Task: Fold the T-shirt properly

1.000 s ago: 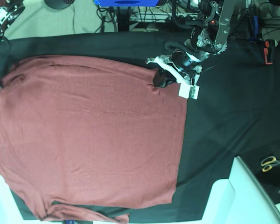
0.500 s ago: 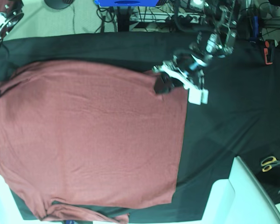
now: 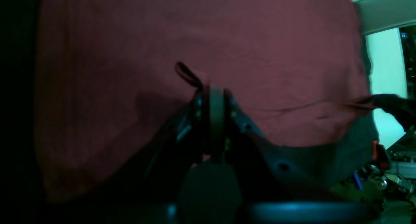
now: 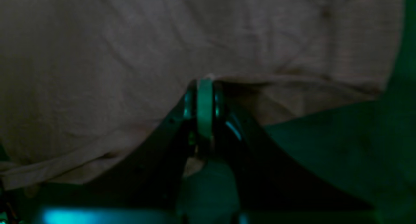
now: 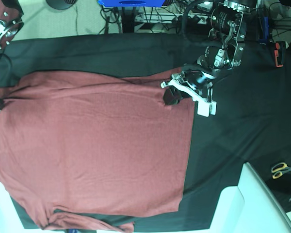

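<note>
The left gripper (image 5: 169,97) is clamped on the T-shirt (image 5: 97,145) at its far right corner; the right gripper (image 4: 204,84) pinches the far left edge. The maroon cloth lies spread across the black table cover (image 5: 233,126), scissors (image 5: 282,169) well right.

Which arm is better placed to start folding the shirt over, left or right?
Neither alone, probably. The left gripper is shut on the T-shirt at its upper corner by the hem, and the right gripper pinches the far upper edge. Both should likely carry that edge across together.
</note>
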You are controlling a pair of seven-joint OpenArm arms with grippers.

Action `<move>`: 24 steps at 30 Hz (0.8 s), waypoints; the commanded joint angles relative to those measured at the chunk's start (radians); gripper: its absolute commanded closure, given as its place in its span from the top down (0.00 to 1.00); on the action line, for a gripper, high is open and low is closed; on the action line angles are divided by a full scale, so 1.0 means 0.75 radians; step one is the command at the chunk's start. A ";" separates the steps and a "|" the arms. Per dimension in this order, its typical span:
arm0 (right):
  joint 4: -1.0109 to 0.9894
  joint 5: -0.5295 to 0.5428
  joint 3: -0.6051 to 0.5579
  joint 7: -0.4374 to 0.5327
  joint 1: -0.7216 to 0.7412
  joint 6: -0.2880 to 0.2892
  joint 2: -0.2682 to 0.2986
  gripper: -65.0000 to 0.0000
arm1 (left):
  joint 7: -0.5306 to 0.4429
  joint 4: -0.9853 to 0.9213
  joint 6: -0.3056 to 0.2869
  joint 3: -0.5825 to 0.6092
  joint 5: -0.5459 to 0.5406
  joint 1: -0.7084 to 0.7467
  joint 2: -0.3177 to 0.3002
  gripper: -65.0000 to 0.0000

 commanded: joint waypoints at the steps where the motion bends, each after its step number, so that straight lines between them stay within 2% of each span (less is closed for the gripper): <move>1: 0.015 0.022 0.000 0.037 0.023 0.004 0.039 0.00 | -0.028 0.022 -0.018 -0.003 -0.020 -0.035 -0.001 0.00; 6: -0.020 0.024 -0.102 0.110 0.025 0.002 0.039 0.00 | -0.022 0.016 -0.018 -0.003 -0.020 -0.084 -0.001 0.00; 12: -0.153 0.024 -0.108 0.192 0.062 0.002 0.039 0.00 | -0.022 -0.062 -0.018 -0.003 -0.020 -0.127 -0.001 0.00; 19: -0.153 0.024 -0.108 0.237 0.062 0.004 0.039 0.01 | -0.028 -0.148 -0.018 -0.001 -0.014 -0.164 -0.003 0.00; 21: -0.151 0.026 -0.108 0.274 0.062 0.008 0.039 0.11 | -0.028 -0.148 -0.018 -0.003 -0.012 -0.164 -0.005 0.00; 24: -0.110 0.028 -0.106 0.302 0.062 0.008 0.039 0.34 | -0.032 -0.152 -0.018 -0.005 -0.012 -0.189 -0.005 0.00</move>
